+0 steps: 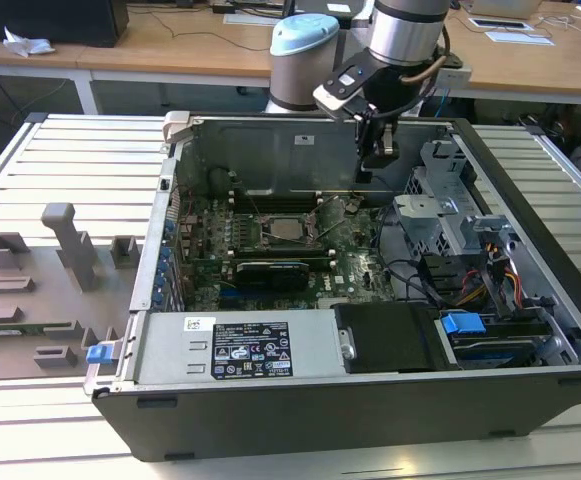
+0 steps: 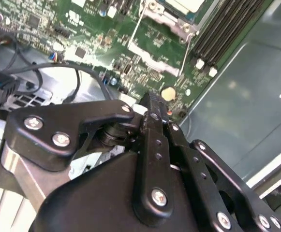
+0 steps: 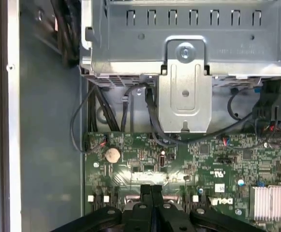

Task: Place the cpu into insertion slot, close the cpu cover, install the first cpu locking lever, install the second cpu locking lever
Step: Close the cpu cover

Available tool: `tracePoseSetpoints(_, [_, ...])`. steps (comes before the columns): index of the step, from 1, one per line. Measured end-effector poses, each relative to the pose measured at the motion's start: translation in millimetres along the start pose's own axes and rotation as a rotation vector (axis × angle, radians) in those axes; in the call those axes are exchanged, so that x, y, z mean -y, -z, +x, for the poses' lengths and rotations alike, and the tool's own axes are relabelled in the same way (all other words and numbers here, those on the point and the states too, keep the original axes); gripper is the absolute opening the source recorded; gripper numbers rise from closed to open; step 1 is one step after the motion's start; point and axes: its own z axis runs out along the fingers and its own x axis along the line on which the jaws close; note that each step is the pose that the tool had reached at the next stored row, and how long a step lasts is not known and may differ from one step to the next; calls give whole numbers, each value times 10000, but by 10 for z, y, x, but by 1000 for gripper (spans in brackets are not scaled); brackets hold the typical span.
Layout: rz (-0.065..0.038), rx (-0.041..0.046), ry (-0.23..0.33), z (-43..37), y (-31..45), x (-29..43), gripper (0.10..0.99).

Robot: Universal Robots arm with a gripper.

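Note:
In the exterior view the cpu shows as a dull silver square lying in the insertion slot in the middle of the green motherboard. The cpu cover frames it; I cannot tell whether it is locked down. My gripper hangs above the board toward the exterior view's right of the socket, apart from it. Its black fingers are pressed together with nothing between them. In the second wrist view the fingertips sit over the board, the socket corner lies beyond them, and a thin wire lever runs beside it.
The motherboard lies inside an open computer case. A grey power-supply box sits at the front, a black expansion card beside the socket, and a metal drive cage with cables toward the exterior view's right. Grey fixtures stand outside the case.

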Motion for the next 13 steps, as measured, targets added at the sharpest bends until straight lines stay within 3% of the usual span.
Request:
tracePoseSetpoints(5, [10,14,240,-4,-204,-7,106])
tracePoseSetpoints(13, [10,13,253,-8,-438,-11,106])
